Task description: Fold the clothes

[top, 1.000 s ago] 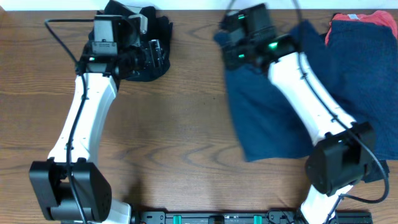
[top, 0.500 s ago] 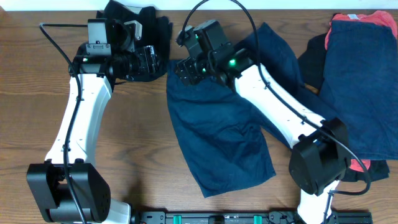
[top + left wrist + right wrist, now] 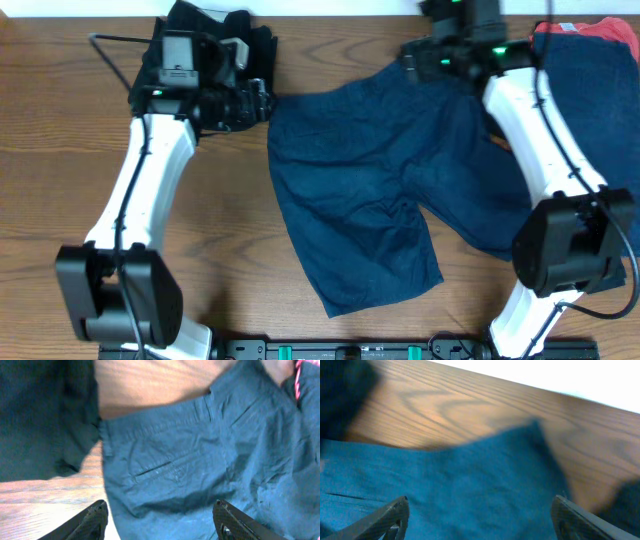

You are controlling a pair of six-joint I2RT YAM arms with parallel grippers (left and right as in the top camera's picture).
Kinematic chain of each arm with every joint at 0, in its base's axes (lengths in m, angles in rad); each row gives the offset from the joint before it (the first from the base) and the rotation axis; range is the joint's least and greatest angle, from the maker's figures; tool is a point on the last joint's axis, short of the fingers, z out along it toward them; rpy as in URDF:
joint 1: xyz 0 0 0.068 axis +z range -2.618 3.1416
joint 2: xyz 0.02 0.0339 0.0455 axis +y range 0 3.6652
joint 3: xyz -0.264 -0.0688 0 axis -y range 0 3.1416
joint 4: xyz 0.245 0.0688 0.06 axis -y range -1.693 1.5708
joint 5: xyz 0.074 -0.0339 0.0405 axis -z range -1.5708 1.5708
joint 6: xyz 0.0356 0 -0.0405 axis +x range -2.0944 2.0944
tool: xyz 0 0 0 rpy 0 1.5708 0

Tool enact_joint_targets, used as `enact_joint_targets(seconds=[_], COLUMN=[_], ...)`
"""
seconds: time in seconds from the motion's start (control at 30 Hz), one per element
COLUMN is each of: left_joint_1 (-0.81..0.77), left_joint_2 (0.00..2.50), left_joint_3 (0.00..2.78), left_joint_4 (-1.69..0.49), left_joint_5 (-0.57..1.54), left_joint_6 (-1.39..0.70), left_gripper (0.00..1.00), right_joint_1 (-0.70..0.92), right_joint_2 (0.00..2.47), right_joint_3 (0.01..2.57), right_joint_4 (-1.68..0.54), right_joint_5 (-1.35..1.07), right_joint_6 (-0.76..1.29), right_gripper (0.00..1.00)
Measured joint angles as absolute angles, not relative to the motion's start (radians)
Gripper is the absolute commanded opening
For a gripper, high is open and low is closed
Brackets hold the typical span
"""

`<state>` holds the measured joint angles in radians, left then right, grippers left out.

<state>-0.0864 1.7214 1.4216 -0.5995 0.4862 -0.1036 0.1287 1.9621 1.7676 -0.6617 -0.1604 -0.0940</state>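
1. Navy shorts spread flat at centre of desk, likely laid out for folding.
2. Left hand released, hovering over waistband corner, upper left.
3. Right hand released above upper-right edge, probably placed to pinch.

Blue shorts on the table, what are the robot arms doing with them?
Two robot arms are folding clothes. The navy shorts lie spread out mid-table, not yet folded. The left gripper hovers at one top corner and the right gripper at the other, both with jaws open. More clothes wait piled on the right.
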Motion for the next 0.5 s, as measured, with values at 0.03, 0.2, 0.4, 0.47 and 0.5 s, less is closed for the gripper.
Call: enact_joint_targets(seconds=[0.03, 0.2, 0.4, 0.47, 0.5], left_joint_1=[-0.096, -0.137, -0.181, -0.194, -0.200], left_joint_2=[1.734, 1.788, 1.874, 1.914, 1.932], left_joint_3=[1.422, 1.422, 1.422, 1.422, 1.422], left_joint_4=[-0.599, -0.590, -0.561, -0.569, -0.575], left_joint_5=[0.486, 0.485, 0.459, 0.448, 0.442], left_joint_6=[-0.104, -0.104, -0.104, -0.102, -0.101], left_gripper=[0.69, 0.69, 0.55, 0.52, 0.50], right_joint_1=[0.107, 0.017, -0.019, -0.016, -0.015], right_joint_2=[1.969, 2.028, 2.064, 2.064, 2.064], right_joint_3=[1.768, 1.770, 1.770, 1.770, 1.770], right_joint_4=[-0.680, -0.767, -0.796, -0.796, -0.796], right_joint_5=[-0.155, -0.174, -0.208, -0.217, -0.219], right_joint_6=[-0.109, -0.154, -0.183, -0.189, -0.189], right_gripper=[0.92, 0.91, 0.91, 0.91, 0.91])
